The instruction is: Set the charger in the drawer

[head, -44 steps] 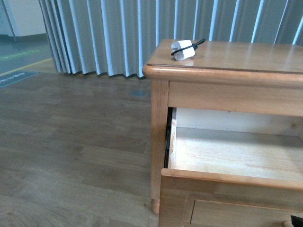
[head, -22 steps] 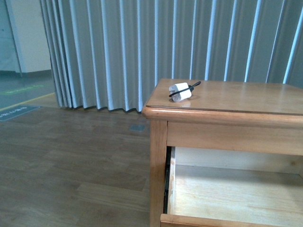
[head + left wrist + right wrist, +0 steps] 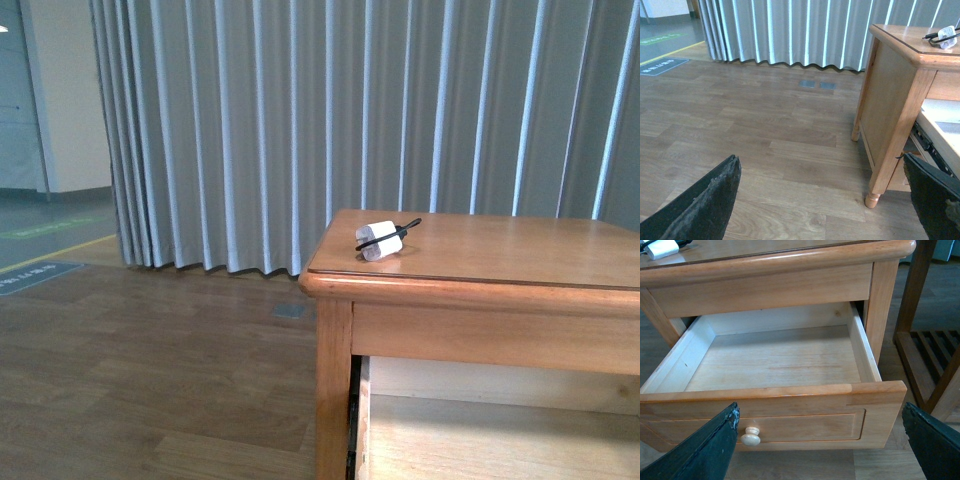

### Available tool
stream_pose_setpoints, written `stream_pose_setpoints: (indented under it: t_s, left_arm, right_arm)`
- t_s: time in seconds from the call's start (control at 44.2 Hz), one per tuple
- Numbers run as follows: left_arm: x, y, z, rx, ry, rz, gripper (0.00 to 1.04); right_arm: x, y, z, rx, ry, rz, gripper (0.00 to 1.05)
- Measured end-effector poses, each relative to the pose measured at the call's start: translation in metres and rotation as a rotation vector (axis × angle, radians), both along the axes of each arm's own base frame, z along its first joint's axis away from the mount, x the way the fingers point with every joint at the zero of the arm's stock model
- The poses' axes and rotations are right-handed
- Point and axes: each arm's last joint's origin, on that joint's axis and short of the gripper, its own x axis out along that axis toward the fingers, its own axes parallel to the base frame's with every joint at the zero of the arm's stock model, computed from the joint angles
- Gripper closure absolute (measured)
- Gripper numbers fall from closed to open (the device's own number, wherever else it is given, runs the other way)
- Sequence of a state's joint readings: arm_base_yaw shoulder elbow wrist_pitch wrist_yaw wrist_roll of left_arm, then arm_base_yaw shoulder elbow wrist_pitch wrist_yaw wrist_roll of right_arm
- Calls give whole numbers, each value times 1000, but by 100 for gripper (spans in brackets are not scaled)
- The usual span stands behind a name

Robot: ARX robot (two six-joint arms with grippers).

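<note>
The charger (image 3: 380,240), a small white block with a black cable round it, lies on the top of the wooden cabinet (image 3: 470,260) near its left front corner. It also shows in the left wrist view (image 3: 946,37) and the right wrist view (image 3: 661,248). The drawer (image 3: 775,360) stands pulled open and empty, with a pale round knob (image 3: 750,436) on its panel front; its inside shows in the front view (image 3: 480,440). My left gripper (image 3: 822,200) is open over the floor left of the cabinet. My right gripper (image 3: 820,440) is open in front of the drawer front.
Grey pleated curtains (image 3: 330,120) hang behind the cabinet. A wooden floor (image 3: 765,130) lies to the left. A slatted wooden frame (image 3: 930,340) stands close beside the cabinet in the right wrist view.
The front view has tilted upward: the cabinet and charger sit lower in the picture, and most of the open drawer has dropped out of view. The charger has not moved on the top.
</note>
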State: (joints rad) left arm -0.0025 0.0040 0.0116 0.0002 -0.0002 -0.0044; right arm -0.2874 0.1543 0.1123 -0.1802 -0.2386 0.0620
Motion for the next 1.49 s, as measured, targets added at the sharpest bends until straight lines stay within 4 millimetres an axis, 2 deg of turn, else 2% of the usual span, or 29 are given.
stream_pose_setpoints:
  t_s: [0.09, 0.181, 0.271, 0.316, 0.384, 0.407, 0.475, 0.61, 0.678, 0.791, 0.972, 1.22, 1.356, 1.492]
  left_arm:
    - [0, 0, 0, 0, 0, 0, 6]
    - [0, 0, 0, 0, 0, 0, 6]
    - [0, 0, 0, 0, 0, 0, 6]
    - [0, 0, 0, 0, 0, 0, 6]
    - [0, 0, 0, 0, 0, 0, 6]
    - [0, 0, 0, 0, 0, 0, 6]
    - [0, 0, 0, 0, 0, 0, 6]
    - [1, 0, 1, -17, -5, 17, 6]
    - [8, -5, 6, -57, -20, 39, 6]
    - [22, -18, 13, -47, -14, -56, 6]
    - [63, -40, 45, -41, -31, -184, 6]
    - [142, -76, 72, -34, 36, -269, 6]
    - [200, -104, 91, -95, 36, -299, 6]
    - [250, -134, 95, -129, 67, -328, 6]
  right_arm:
    - [0, 0, 0, -2, -7, 3, 9]
    - [0, 2, -9, -85, -179, 36, 27]
    - [0, 6, -7, -109, -211, 43, 42]
    - [0, 7, -7, -113, -214, 49, 38]
    - [0, 8, -7, -115, -216, 54, 22]
    - [0, 8, -7, -115, -216, 54, 20]
    - [0, 8, -7, -115, -216, 53, 6]
    - [0, 8, -7, -116, -215, 53, 8]
    - [0, 8, -7, -116, -215, 52, 8]
    - [0, 8, -7, -116, -215, 52, 8]
    - [0, 8, -7, -116, -215, 51, 8]
    - [0, 8, -7, -116, -215, 51, 8]
    - [0, 8, -7, -116, -215, 52, 8]
    - [0, 8, -7, -116, -215, 52, 8]
